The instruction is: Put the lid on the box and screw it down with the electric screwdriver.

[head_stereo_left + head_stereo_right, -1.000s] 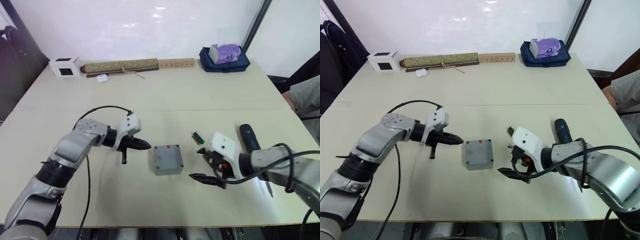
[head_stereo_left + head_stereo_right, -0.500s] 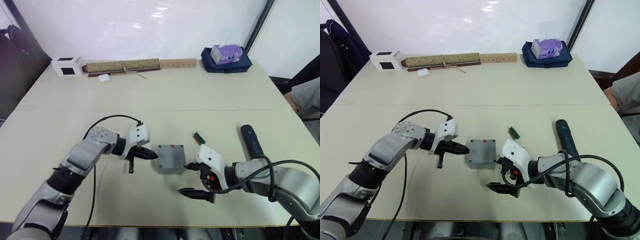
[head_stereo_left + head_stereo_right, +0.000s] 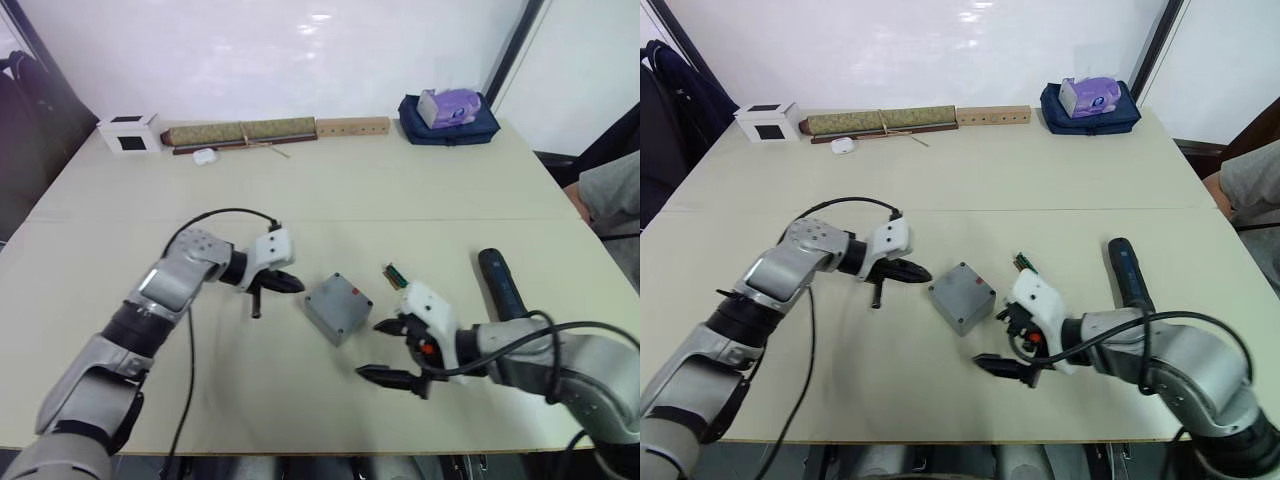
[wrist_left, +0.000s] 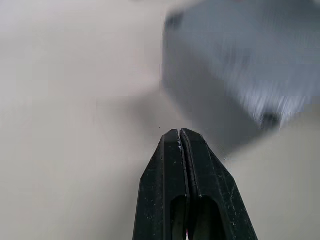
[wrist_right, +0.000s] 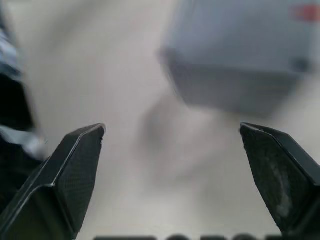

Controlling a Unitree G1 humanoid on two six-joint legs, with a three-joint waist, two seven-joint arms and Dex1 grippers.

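The box [image 3: 338,306] sits near the middle of the table [image 3: 400,190], turned corner-on, with the lid [image 3: 964,291] apparently already laid on top, its small red mark facing up; whether the lid is seated squarely cannot be told. The left gripper [image 3: 290,283] is just beside the box on its left, its two fingers pressed together and holding nothing. The right gripper [image 3: 385,350] hangs low on the opposite side of the box, near its front right corner, with its fingers [image 5: 75,175] spread wide and nothing between them. The electric screwdriver [image 3: 500,284] lies well to the right of the box, beyond the right arm, untouched. A small green-brown strip [image 3: 395,273] lies between the box and the screwdriver. The screwing step is judged not yet begun. From here, the box could be spun or slid further if it is nudged by the closed left fingertips, since nothing braces it from the right. The lid could be knocked out of line with the corner holes by such a push. The strip could be swept aside when the screwdriver is reached for. A person's sleeve [image 3: 610,190] is seen far to the right of the box, at the table's edge.
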